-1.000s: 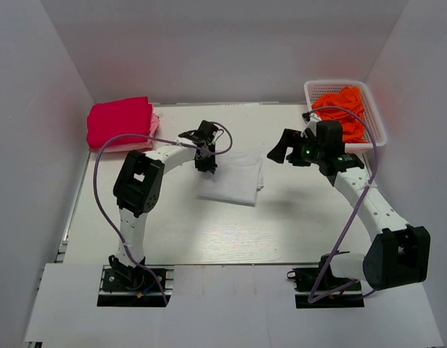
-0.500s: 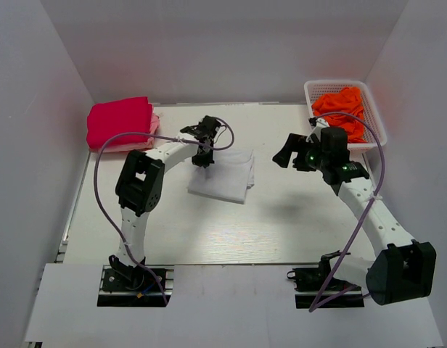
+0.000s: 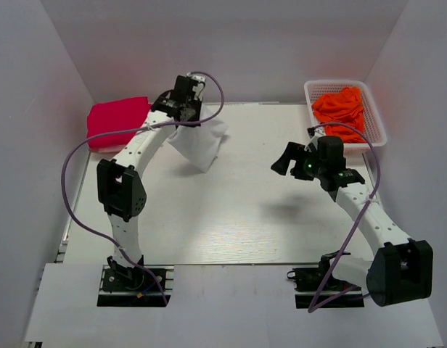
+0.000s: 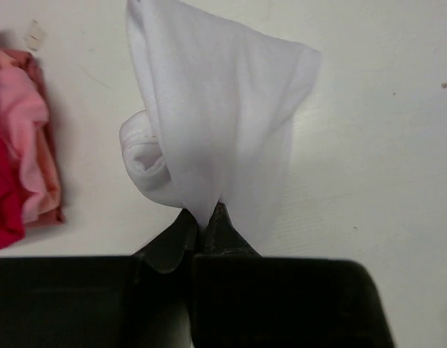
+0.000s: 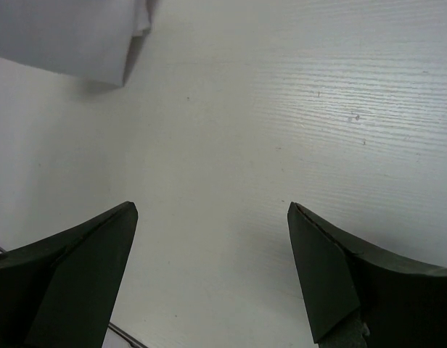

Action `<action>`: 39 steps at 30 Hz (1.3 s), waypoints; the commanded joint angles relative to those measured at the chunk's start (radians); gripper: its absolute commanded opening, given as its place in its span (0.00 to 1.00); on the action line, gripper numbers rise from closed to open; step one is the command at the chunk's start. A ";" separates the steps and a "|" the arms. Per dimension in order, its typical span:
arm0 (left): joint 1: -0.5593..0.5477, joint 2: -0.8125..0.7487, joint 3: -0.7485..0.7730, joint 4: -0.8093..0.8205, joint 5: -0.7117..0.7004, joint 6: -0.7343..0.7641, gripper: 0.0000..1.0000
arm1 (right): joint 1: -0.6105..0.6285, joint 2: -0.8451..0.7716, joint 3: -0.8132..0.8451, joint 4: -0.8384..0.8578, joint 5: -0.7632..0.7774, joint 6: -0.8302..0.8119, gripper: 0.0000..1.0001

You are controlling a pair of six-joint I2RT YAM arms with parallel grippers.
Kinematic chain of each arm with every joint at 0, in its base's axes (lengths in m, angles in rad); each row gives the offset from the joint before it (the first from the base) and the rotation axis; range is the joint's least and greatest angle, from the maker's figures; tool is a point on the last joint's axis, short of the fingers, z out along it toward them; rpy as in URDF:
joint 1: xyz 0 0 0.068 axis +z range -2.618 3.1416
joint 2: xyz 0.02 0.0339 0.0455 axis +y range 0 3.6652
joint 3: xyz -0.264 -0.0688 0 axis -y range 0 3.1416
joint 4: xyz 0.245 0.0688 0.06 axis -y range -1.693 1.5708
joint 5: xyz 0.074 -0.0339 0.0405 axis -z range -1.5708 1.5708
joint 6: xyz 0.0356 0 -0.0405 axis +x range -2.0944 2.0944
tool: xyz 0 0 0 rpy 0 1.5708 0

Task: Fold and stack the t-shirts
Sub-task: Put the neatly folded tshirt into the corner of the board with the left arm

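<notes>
My left gripper (image 3: 184,114) (image 4: 206,215) is shut on a pinch of the folded white t-shirt (image 3: 200,142) (image 4: 216,116). The shirt hangs from it above the back left of the table. Just left of it lies the folded crimson-pink t-shirt (image 3: 113,120) (image 4: 1,196), with a paler pink one (image 4: 26,130) under it. Bright orange t-shirts (image 3: 342,107) are heaped in the basket at the back right. My right gripper (image 3: 287,159) (image 5: 212,210) hovers open over bare table at the right, nothing between its fingers. A corner of the white t-shirt (image 5: 64,36) shows in the right wrist view's top left.
The white plastic lattice basket (image 3: 376,125) stands against the right wall at the back. White walls close in the table on the left, back and right. Purple cables loop from both arms.
My left gripper has shut on the white t-shirt, lifted it off the table's middle and carried it back and left toward the pink shirts. The right gripper shifted slightly, still open.
</notes>
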 commanded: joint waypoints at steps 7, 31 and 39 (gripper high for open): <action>0.133 0.029 0.298 -0.127 0.012 0.183 0.00 | -0.003 -0.039 0.016 0.073 0.004 0.022 0.90; 0.530 0.077 0.427 -0.046 0.138 0.240 0.00 | 0.000 0.105 0.181 0.030 -0.019 -0.002 0.90; 0.597 0.124 0.386 -0.048 0.179 0.240 0.00 | 0.000 0.172 0.223 0.018 -0.053 0.021 0.90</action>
